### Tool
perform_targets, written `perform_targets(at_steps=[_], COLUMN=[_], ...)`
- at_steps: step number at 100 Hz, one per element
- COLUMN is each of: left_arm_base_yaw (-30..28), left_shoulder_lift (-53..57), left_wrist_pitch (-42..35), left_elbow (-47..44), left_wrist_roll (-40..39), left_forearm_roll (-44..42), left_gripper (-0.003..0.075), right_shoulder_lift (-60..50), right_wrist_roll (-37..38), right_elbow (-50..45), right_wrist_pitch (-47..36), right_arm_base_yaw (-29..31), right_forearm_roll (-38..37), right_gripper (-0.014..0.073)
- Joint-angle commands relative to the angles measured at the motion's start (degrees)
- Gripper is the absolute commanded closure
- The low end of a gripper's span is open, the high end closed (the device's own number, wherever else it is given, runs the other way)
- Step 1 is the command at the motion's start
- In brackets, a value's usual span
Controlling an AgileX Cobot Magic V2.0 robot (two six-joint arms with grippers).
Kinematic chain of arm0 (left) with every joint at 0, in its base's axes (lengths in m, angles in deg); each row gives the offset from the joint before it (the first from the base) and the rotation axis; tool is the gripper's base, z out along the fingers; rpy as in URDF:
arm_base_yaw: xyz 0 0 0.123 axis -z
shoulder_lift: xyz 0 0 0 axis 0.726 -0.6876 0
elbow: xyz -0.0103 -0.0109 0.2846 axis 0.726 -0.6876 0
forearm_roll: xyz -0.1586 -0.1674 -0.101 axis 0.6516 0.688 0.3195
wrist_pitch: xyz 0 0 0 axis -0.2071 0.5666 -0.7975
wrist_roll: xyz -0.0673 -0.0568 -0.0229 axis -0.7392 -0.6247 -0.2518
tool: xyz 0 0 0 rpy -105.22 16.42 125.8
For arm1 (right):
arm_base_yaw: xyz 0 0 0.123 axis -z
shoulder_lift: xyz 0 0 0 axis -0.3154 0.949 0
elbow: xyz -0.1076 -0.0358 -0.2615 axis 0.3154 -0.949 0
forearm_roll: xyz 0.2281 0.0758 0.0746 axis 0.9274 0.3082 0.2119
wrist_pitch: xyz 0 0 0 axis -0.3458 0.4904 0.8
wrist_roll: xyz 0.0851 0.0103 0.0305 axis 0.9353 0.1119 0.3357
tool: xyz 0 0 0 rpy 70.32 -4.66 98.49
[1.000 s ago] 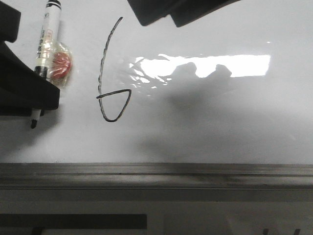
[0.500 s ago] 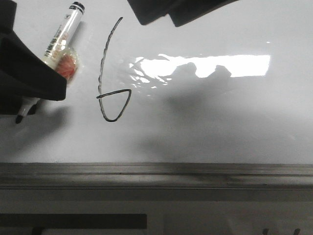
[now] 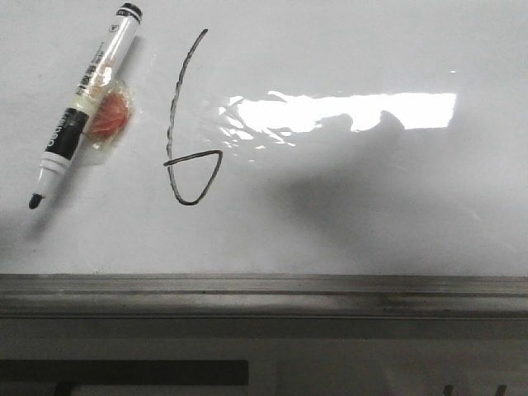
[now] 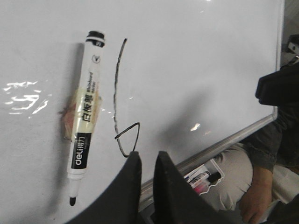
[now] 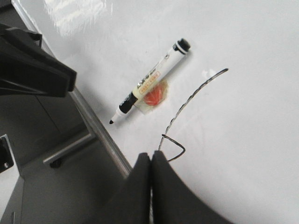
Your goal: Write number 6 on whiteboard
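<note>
Both pairs of jaws hold nothing: the left gripper [image 4: 147, 161] stands a narrow gap apart, the right gripper [image 5: 151, 158] is pressed together. On the glossy white whiteboard [image 3: 371, 206] sits the thin dark hand-drawn number 6 [image 3: 188, 124], just beside a black-and-white marker pen [image 3: 84, 103], uncapped, with an orange-red sticker [image 3: 110, 117] taped on.
</note>
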Motion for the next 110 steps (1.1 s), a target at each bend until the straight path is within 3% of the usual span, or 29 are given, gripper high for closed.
perform_targets(at_steps=[1, 35, 58, 110], left_arm_base_yaw=[-0.2, -0.2, -0.2, -0.2], left_shoulder_lift=[5.0, 25.2, 34.5, 35.3], left_wrist_pitch=[0.0, 0.9, 7.2, 8.4], left_elbow=[1.6, -4.7, -6.6, -6.6], left_wrist_roll=[-0.1, 0.0, 0.0, 0.0], left_forearm_roll=[-0.7, -4.8, -6.2, -6.2], left_gripper=[0.0739, 0.0739, 0.0739, 0.0739], right_shoulder_lift=[-5.7, -30.8, -43.4, -46.3], right_wrist_roll=[0.0, 0.0, 0.0, 0.0], right_elbow=[-2.2, -19.1, -26.1, -27.7], right_wrist_pitch=[-6.3, -9.5, -7.8, -7.2], right_arm_base_yaw=[0.3, 0.3, 0.3, 0.3], right_forearm_roll=[0.9, 1.2, 1.2, 1.2], right_gripper=[0.0654, 0.0654, 0.0654, 0.0654])
